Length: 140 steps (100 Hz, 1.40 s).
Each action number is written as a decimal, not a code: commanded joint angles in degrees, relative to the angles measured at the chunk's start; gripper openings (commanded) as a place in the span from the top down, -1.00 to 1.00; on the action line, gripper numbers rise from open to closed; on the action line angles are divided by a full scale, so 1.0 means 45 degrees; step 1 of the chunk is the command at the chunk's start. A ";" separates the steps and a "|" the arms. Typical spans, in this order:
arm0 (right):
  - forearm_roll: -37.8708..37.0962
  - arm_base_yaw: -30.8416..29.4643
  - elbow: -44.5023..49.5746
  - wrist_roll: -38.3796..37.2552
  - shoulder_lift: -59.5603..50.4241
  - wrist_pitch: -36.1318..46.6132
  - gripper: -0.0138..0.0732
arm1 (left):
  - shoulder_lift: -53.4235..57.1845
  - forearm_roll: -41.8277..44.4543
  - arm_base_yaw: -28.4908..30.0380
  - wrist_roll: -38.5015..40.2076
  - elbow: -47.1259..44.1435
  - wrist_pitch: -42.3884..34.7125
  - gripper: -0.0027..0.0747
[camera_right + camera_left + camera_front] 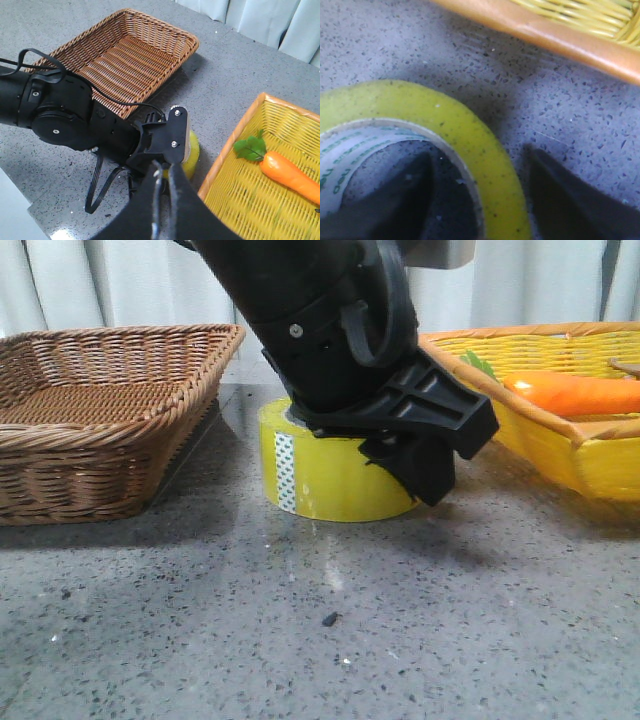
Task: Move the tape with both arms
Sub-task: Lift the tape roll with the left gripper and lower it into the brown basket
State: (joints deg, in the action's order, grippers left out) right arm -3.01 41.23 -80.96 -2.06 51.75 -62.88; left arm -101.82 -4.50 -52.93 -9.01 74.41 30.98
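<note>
The tape (335, 475) lies flat mid-table (300, 640), between the brown basket (100, 400) and the yellow basket (580, 440) holding a carrot (575, 393). The left claw (477, 200) straddles its wall, fingers apart, one inside the core, one outside; the right claw (164, 187) hovers above, fingers nearly together, gripping nothing.

tape (330, 475) top hidden under left arm (340, 330), carrot (575, 393) cut off at edge
</note>
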 commanded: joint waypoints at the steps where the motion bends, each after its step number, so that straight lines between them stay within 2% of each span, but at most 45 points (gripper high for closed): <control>1: -0.0046 -0.0014 -0.0258 0.0128 -0.0126 0.0823 0.85 | 0.0544 -0.0005 0.0075 0.0005 0.0440 -0.0523 0.36; 2: -0.0046 -0.0014 -0.0258 0.0128 -0.0126 0.0823 0.85 | 0.0544 -0.0005 0.0106 0.0005 0.0440 -0.0523 0.44; 20: -0.0046 -0.0014 -0.0258 0.0128 -0.0126 0.0823 0.85 | 0.0544 -0.0005 0.0219 0.0005 0.0465 -0.0548 0.99; 42: -0.0046 -0.0014 -0.0258 0.0128 -0.0126 0.0802 0.85 | 0.0763 -0.0060 0.0250 0.0005 0.1272 0.0613 0.98; 59: -0.0046 -0.0014 -0.0151 0.0128 -0.0126 0.0802 0.85 | 0.2037 -0.0060 0.0488 0.0005 0.1976 0.0927 0.98; 70: -0.0046 -0.0014 0.0017 0.0128 -0.0126 0.0802 0.85 | 0.3302 0.0092 0.1203 0.0005 0.1999 0.1165 0.99; 83: -0.0046 -0.0014 0.0338 0.0128 -0.0126 0.0873 0.85 | 0.4571 0.0730 0.2483 0.0005 0.1919 0.2253 0.99; 94: -0.0046 -0.0014 0.0581 0.0128 -0.0126 0.1081 0.85 | 0.5283 0.0795 0.3908 0.0005 0.1351 0.2815 0.98; 110: -0.0046 -0.0014 0.0639 0.0128 -0.0126 0.1345 0.85 | 0.5554 0.0795 0.5158 0.0005 -0.0110 0.2913 0.98; 129: -0.0046 -0.0014 0.0639 0.0128 -0.0126 0.1583 0.85 | 0.5071 0.0716 0.5346 0.0005 -0.1778 0.1815 0.98; 140: -0.0046 -0.0014 0.0639 0.0128 -0.0126 0.1583 0.85 | 0.4498 0.0648 0.5346 0.0005 -0.2046 0.1630 0.98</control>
State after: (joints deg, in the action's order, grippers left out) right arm -3.01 41.23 -76.99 -2.06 51.75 -60.23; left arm -81.99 -1.13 -28.91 -9.01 64.05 43.75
